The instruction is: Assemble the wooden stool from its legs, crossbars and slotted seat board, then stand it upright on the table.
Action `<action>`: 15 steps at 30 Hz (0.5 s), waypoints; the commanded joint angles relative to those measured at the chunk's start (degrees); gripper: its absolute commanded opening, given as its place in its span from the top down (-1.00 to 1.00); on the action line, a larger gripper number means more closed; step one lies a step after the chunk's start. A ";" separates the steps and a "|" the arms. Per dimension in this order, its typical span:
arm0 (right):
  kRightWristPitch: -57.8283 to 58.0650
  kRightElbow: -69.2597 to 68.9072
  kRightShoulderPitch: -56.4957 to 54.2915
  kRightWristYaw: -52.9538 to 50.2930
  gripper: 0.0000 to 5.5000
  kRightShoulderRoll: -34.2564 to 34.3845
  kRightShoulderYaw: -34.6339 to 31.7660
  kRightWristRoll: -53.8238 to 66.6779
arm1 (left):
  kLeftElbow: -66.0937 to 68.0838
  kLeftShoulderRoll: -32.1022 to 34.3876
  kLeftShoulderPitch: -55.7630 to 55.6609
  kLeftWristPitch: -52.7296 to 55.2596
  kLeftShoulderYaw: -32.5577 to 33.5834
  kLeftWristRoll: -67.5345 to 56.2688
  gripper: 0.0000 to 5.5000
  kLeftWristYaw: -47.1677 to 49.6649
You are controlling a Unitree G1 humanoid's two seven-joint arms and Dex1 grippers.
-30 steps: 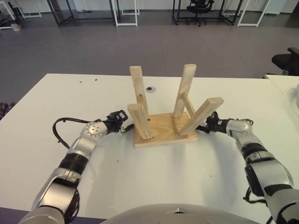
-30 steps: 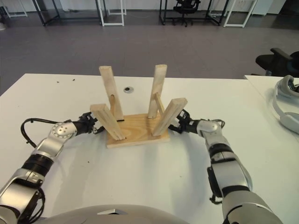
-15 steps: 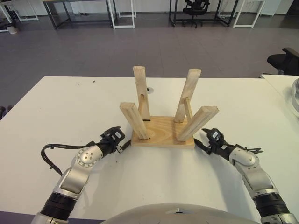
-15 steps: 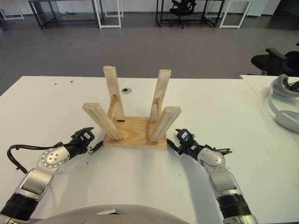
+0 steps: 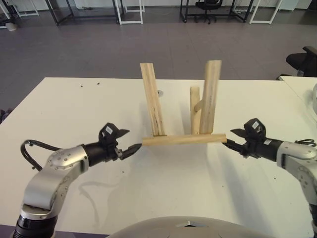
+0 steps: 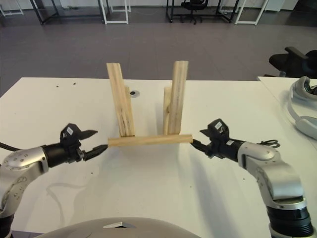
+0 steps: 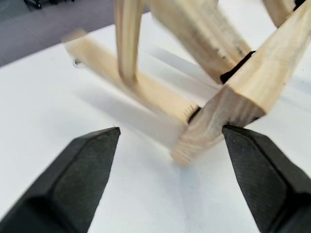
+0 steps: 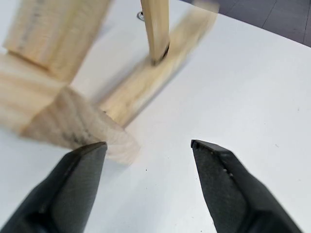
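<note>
stool [image 5: 183,140] | is tipping onto its side, legs pointing to the back, in the middle of the tabletop [image 5: 74,104], seat board showing edge-on | left gripper [image 5: 130,140]: fingers are gaping wide just beside the board's left end | right gripper [image 5: 229,137]: fingers are gaping wide just beside its right end, holding nothing

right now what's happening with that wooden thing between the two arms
A two-armed robot is turning over a pale wooden stool. It is tipping onto its side, its square wooden legs pointing to the back from the flat wooden seat board. The left gripper and right gripper sit at opposite ends of that board, jaws open around its corners, not clamped. It is not yet upright.
</note>
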 commanded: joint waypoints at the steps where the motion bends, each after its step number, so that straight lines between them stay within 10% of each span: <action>1: 0.67 -4.77 -4.06 6.97 -0.19 -0.28 -1.37 11.17 | -6.09 0.95 -3.14 0.15 -0.16 -10.06 -0.43 -4.93; 8: -23.64 5.42 8.35 14.50 -0.19 -16.43 10.78 -12.48 | 9.66 22.77 7.44 -20.77 -10.76 15.01 -0.43 -15.95; 15: -34.02 14.93 -6.27 25.15 -0.19 -10.99 18.80 -10.73 | 16.11 15.93 -8.48 -26.11 -18.82 12.40 -0.43 -23.01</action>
